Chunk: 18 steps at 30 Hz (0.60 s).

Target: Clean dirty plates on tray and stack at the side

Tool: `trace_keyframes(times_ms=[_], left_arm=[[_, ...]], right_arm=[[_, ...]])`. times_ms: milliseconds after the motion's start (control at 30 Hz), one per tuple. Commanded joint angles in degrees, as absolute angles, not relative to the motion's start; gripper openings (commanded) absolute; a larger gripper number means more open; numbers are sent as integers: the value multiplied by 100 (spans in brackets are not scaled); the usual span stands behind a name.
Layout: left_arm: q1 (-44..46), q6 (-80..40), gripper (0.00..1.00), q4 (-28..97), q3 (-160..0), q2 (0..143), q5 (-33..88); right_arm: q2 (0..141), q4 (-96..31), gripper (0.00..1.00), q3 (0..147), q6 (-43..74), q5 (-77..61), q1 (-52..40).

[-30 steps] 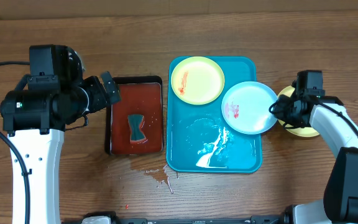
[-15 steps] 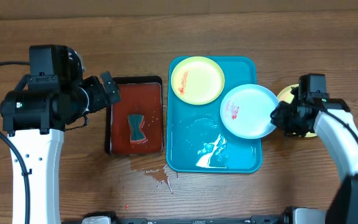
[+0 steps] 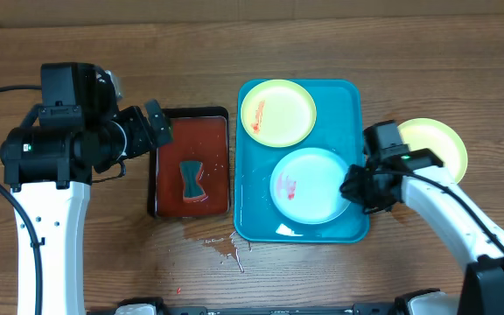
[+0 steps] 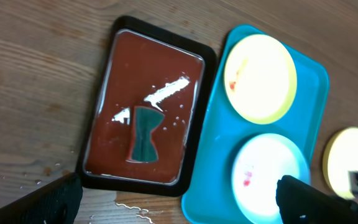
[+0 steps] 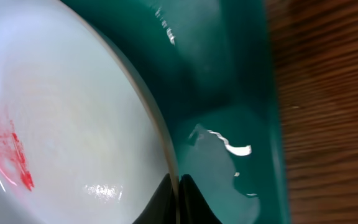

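The turquoise tray point(image 3: 256, 219) holds a yellow-green plate point(image 3: 277, 112) with a faint red smear at its far end and a pale blue-white plate point(image 3: 309, 185) with a red smear in its near half. My right gripper point(image 3: 354, 191) is shut on the blue-white plate's right rim point(image 5: 160, 149). A clean yellow-green plate point(image 3: 433, 145) lies on the table right of the tray. My left gripper point(image 4: 179, 205) is open and empty, high above the black tray; the tray point(image 4: 210, 162) and all three plates show in its view.
A black tray of red liquid point(image 3: 191, 162) with a dark sponge point(image 3: 192, 179) in it stands left of the turquoise tray. Spilled drops point(image 3: 226, 247) lie on the wood in front of it. Water pools on the turquoise tray's floor point(image 5: 229, 149).
My right gripper has dragged the blue-white plate from the tray's right rim leftward and nearer, down into the tray. The yellow-green plate on the table is now uncovered. The left arm stayed still.
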State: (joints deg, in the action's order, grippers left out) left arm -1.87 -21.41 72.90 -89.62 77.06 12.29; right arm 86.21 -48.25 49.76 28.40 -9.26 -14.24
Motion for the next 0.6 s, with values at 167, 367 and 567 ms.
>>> trace_keyframes(times_ms=[167, 367, 567], left_arm=[[591, -1632, 96, 7437, -8818, 7769, 486], [869, -2091, 84, 7019, -7832, 7975, -106], [878, -2187, 55, 5944, -6716, 8718, 272]], right_arm=[[8606, -4482, 27, 5072, 2722, -705, -1769], [8195, -4567, 28, 5212, 2502, -644, -1675], [7881, -4591, 28, 5212, 2504, -604, -1675]])
